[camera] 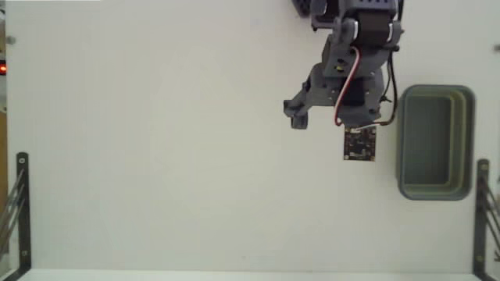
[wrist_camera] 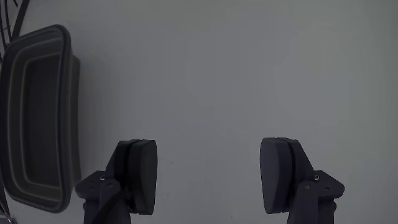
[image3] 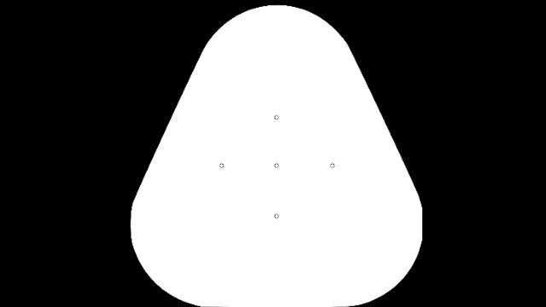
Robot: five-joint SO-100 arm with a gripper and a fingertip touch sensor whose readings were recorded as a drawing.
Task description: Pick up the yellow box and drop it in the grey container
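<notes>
Box-wise, I am seeing no yellow box in either view; the grey container [camera: 436, 143] is sitting empty. My end effector [wrist_camera: 208, 177] is hanging released, gripping nothing, over the bare surface [camera: 156, 156] beside the container, presumably searching.

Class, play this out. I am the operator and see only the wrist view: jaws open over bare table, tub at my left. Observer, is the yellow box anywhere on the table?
Observer: No box shows in the fixed view, though the arm could be hiding it.
Operator: Can you see the whole tub?
Observer: Yes. The tub shows whole at the right of the fixed view, and its inside looks empty.
Operator: Anything else on the table?
Observer: Black brackets stand at its lower corners.
</notes>
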